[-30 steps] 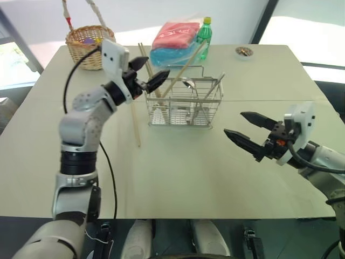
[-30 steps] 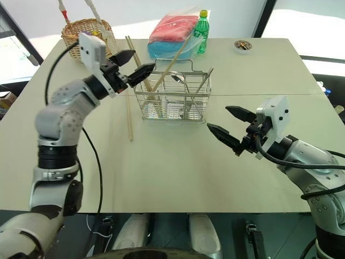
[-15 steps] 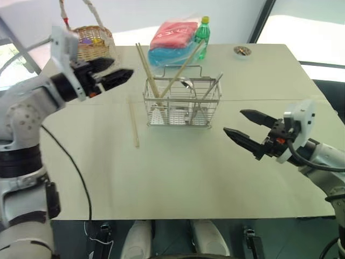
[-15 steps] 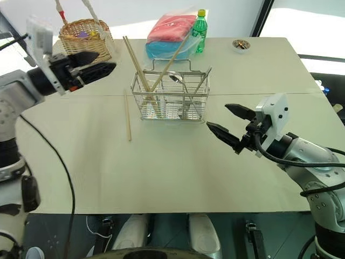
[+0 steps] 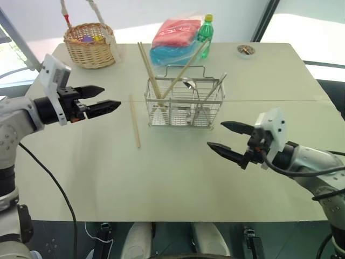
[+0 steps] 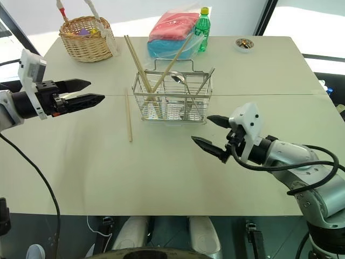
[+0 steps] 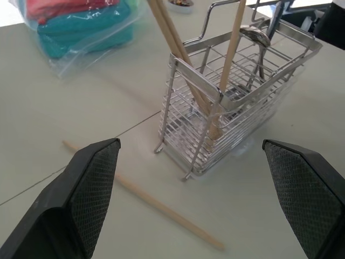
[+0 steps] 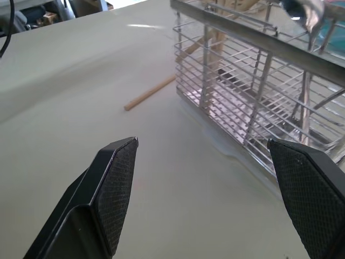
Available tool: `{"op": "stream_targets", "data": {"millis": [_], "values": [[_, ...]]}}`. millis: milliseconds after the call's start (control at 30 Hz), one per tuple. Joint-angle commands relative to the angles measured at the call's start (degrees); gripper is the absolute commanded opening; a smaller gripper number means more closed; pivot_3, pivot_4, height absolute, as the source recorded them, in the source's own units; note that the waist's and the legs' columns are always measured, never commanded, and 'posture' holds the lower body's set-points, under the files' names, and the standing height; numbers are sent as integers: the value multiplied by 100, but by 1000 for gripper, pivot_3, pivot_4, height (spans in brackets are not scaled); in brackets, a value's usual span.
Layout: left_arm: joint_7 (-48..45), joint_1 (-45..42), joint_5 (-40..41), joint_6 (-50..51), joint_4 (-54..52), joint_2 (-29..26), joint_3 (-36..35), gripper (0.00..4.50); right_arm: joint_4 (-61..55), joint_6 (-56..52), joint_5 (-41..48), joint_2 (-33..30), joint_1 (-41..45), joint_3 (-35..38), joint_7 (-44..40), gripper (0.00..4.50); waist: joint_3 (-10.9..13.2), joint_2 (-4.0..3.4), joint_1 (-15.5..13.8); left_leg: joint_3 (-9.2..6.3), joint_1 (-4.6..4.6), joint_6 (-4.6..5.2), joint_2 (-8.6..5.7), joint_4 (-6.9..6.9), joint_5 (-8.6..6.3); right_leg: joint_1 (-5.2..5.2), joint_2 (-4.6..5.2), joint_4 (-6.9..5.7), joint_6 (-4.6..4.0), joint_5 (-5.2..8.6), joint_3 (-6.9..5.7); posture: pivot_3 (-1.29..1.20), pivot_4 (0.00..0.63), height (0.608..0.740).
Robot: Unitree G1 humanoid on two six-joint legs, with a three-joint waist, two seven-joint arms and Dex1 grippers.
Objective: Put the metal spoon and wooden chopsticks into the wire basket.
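Wire basket point(image 5: 184, 102) at table point(image 5: 161, 178) centre, holding three leaning wooden chopsticks point(image 5: 152, 75) and the metal spoon point(image 5: 188, 84). A fourth chopstick point(image 5: 134, 121) lies flat on the table at the basket's 9 o'clock. Left gripper point(image 5: 105, 101), fingers spread wide and empty, hovers at that chopstick's 9 o'clock, apart from it. Right gripper point(image 5: 225, 137), also wide and empty, hovers at the basket's 5 o'clock
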State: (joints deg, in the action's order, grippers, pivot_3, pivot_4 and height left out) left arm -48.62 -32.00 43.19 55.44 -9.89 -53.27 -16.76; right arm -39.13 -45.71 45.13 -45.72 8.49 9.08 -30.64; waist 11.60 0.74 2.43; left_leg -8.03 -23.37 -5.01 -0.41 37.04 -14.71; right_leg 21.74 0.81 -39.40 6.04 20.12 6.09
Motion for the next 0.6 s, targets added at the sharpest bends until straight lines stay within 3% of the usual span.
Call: {"op": "stream_targets", "data": {"millis": [33,367,600], "values": [[-50,-28,132,16,-240,-182,-226,4442,-216,-603,-120,49,282,-426,547,3998,0,0,6,0,0,0,0,1,0,0,0,-1,0,0,0,0,150,740],[-240,-69,81,-22,-115,-441,-30,4442,637,-1173,-922,1048,1142,-1578,1379,3998,2,-4,16,4,-4,-1,6,-2,0,13,-5,-3,-5,-3,0,0,150,740],[-431,-7,-95,-314,-154,-441,221,4442,596,-788,-1074,1199,1062,-1167,1152,3998,2,-3,8,8,-9,0,4,-6,0,19,-2,-1,-5,-3,0,0,150,740]]}}
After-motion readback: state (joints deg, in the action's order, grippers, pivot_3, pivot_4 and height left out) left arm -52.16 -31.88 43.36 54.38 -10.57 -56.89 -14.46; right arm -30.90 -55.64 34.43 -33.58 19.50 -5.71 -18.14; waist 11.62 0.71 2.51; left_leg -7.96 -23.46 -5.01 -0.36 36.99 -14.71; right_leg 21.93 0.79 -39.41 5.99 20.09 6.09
